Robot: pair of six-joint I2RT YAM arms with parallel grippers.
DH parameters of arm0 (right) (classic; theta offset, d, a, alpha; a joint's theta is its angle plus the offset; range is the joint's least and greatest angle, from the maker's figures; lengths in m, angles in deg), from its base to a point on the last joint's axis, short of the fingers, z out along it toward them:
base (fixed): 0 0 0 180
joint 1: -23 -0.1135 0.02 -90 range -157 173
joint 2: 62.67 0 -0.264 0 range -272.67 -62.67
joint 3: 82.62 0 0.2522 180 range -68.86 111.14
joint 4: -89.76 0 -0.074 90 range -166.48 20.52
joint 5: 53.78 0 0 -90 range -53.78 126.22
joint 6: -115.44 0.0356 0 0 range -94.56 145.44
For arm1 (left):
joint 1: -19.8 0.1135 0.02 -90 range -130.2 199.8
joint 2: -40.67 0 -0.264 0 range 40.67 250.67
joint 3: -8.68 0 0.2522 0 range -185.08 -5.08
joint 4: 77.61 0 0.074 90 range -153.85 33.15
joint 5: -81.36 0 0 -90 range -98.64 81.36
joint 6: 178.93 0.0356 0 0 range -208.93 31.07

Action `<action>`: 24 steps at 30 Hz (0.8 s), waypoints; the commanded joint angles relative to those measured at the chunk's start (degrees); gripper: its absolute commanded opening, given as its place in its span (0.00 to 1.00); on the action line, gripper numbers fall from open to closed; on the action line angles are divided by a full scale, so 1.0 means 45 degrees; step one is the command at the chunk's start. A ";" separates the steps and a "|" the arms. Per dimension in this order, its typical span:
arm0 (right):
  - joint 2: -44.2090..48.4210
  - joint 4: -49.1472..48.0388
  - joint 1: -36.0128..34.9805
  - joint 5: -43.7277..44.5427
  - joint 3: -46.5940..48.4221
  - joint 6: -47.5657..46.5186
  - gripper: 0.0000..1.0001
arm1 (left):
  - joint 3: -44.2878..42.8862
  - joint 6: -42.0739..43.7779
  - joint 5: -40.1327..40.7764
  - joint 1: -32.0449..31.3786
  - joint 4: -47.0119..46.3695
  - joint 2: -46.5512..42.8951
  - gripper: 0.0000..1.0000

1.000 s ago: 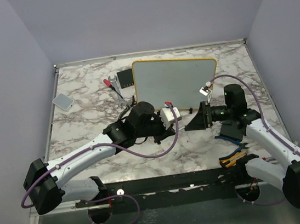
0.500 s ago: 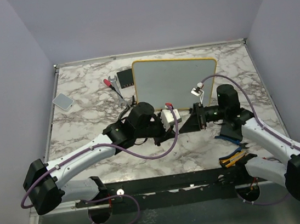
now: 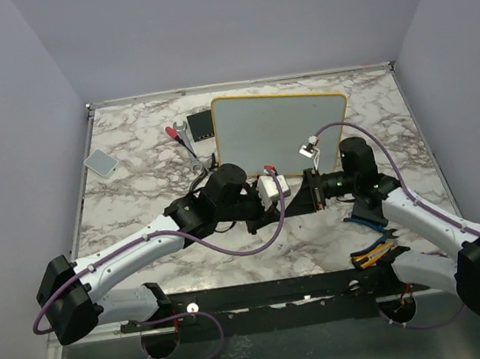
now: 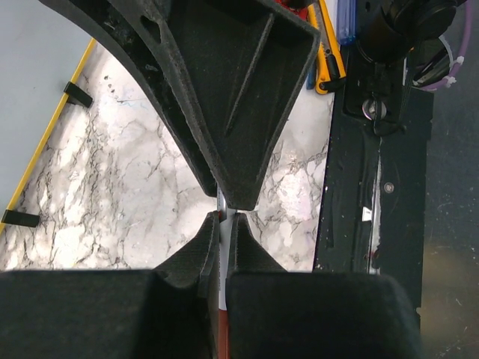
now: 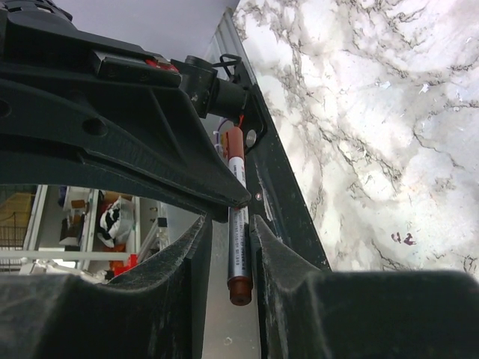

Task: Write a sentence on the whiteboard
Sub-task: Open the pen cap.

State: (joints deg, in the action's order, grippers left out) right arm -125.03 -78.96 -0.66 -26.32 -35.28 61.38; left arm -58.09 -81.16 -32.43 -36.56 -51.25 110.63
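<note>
The whiteboard (image 3: 282, 130) lies at the back of the marble table, white with a yellow frame; its corner (image 4: 30, 75) also shows in the left wrist view. Its surface looks blank, so the sentence is not in view. My left gripper (image 3: 283, 205) (image 4: 223, 239) is shut on a marker (image 4: 222, 295) with a white barrel and a red-brown end. My right gripper (image 3: 306, 195) (image 5: 228, 239) meets it head-on, its fingers on either side of the marker's (image 5: 237, 247) other end. The right-hand finger touches the barrel, while a slim gap remains on the left.
A small black box (image 3: 202, 126), a wrench and a red-handled tool (image 3: 177, 133) lie left of the board. A grey pad (image 3: 101, 162) sits far left. A yellow utility knife and a blue tool (image 3: 365, 220) lie by the right arm, near the black front rail (image 4: 374, 187).
My right gripper has moved left to the left gripper and narrowed its jaws around the marker's free end. The left arm has held still.
</note>
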 commanded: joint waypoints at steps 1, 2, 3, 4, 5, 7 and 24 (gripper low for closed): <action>-0.0170 -0.0210 -0.0196 0.0064 -0.0089 -0.0229 0.29 | 0.0121 0.0028 -0.0261 -0.0025 -0.0155 -0.0291 0.00; -0.0199 -0.0152 -0.0211 0.0077 -0.0086 -0.0279 0.28 | 0.0121 0.0028 -0.0243 -0.0016 -0.0145 -0.0291 0.00; -0.0219 -0.0135 -0.0238 0.0071 -0.0083 -0.0315 0.26 | 0.0121 0.0016 -0.0231 -0.0027 -0.0146 -0.0291 0.00; -0.0239 -0.0133 -0.0258 0.0095 -0.0081 -0.0327 0.25 | 0.0121 0.0017 -0.0221 -0.0026 -0.0147 -0.0301 0.00; -0.0254 -0.0132 -0.0283 0.0105 -0.0085 -0.0348 0.23 | 0.0121 0.0012 -0.0206 -0.0021 -0.0149 -0.0297 0.00; -0.0251 -0.0132 -0.0312 0.0109 -0.0080 -0.0385 0.18 | 0.0121 0.0002 -0.0152 -0.0015 -0.0145 -0.0297 0.00; 0.1317 -0.1447 -0.0361 0.3208 0.0043 -0.0162 0.00 | 0.0297 -0.0413 -0.0113 0.1461 -0.0369 -0.1369 0.91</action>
State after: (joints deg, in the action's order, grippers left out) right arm -121.76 -79.66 -1.82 -18.74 -35.43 59.13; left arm -57.50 -82.27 -30.77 -34.46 -51.38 107.96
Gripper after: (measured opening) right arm 0.113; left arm 0.875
